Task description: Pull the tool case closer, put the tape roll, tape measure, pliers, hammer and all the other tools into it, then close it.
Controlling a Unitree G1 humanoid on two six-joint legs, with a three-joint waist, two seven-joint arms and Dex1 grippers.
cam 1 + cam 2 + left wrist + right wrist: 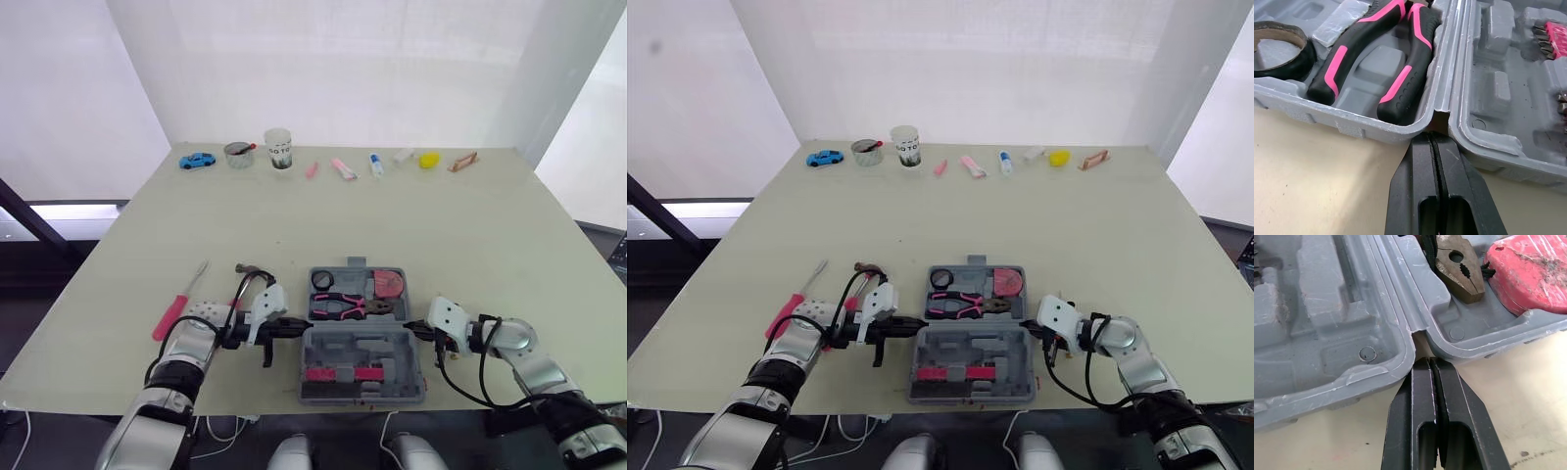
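The grey tool case (pixel 363 387) lies open near the table's front edge, its lid half nearest me holding pink bit strips. The far half holds the black tape roll (pixel 322 280), the pink-and-black pliers (pixel 348 307) and the red tape measure (pixel 390 284). My left gripper (pixel 299 324) is shut, its tips at the hinge notch on the case's left side (pixel 1437 142). My right gripper (pixel 416 326) is shut too, tips at the right hinge notch (pixel 1431 364). Left of the case on the table lie the hammer (pixel 251 271) and a pink-handled screwdriver (pixel 176 311).
Along the table's far edge stand a blue toy car (pixel 197 160), a tin can (pixel 238 154), a white cup (pixel 279 149), several small pink and white items and a yellow object (pixel 429 160). The case's near edge lies close to the table's front edge.
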